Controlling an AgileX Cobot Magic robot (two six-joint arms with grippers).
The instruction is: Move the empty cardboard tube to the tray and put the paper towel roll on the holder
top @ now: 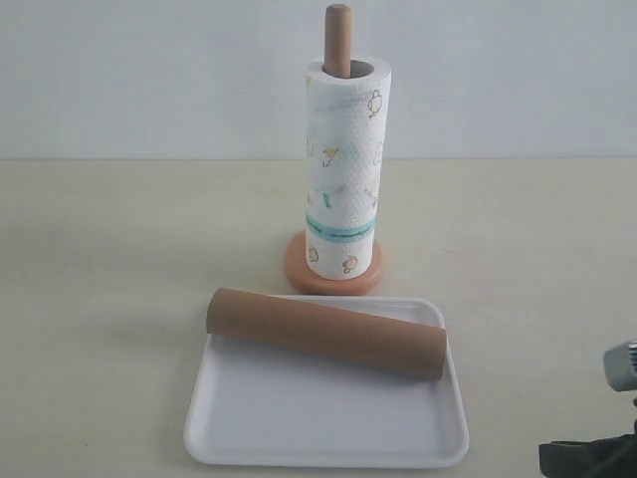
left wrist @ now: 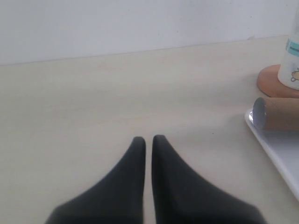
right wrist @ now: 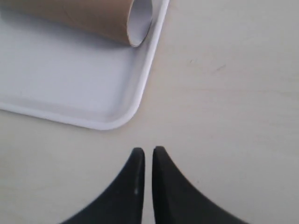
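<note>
Both steps are looking done, tube (top: 326, 332) lying on tray (top: 318, 418) and roll (top: 343, 169) standing on holder (top: 337, 40), while left gripper (left wrist: 148, 139) and right gripper (right wrist: 148, 150) are closed, empty, needing only retreat.

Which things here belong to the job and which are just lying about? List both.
Belongs to the job: long brown hollow cardboard tube, lying on the flat white rectangular tray; thick white printed paper towel roll, standing on the orange-tan wooden rod-and-disc holder.
Just there: beige tabletop; plain white wall.
</note>
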